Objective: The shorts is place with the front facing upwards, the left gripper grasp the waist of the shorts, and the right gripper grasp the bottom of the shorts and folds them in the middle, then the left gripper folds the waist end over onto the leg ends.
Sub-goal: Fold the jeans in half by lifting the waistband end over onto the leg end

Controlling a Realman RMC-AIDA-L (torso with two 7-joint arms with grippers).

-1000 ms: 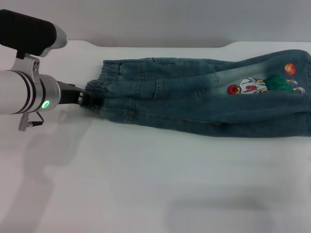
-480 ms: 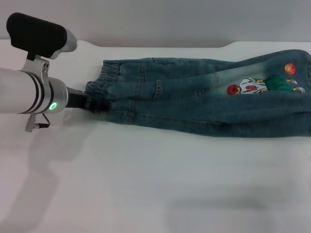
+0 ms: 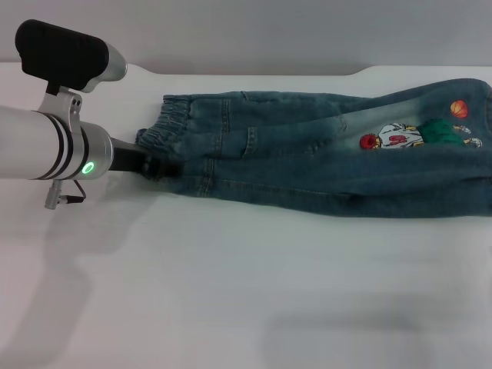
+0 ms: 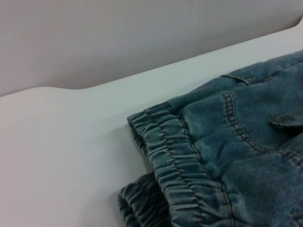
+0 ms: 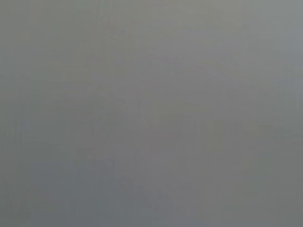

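Shorts [image 3: 323, 154] flat on white table [image 3: 231, 292], left gripper [image 3: 154, 165] at waist [image 3: 157, 134]

colours and patterns, shorts on table

shorts [image 3: 307, 157]: blue denim, pale faded patches, darker seams; cartoon print [image 3: 415, 132] in red, orange, green, white toward the right. waist [image 4: 182, 163]: same blue, puckered ribbing. left gripper [image 3: 157, 165]: black, on a silver-white arm with black rings and a green light. table [image 3: 231, 284]: plain white.
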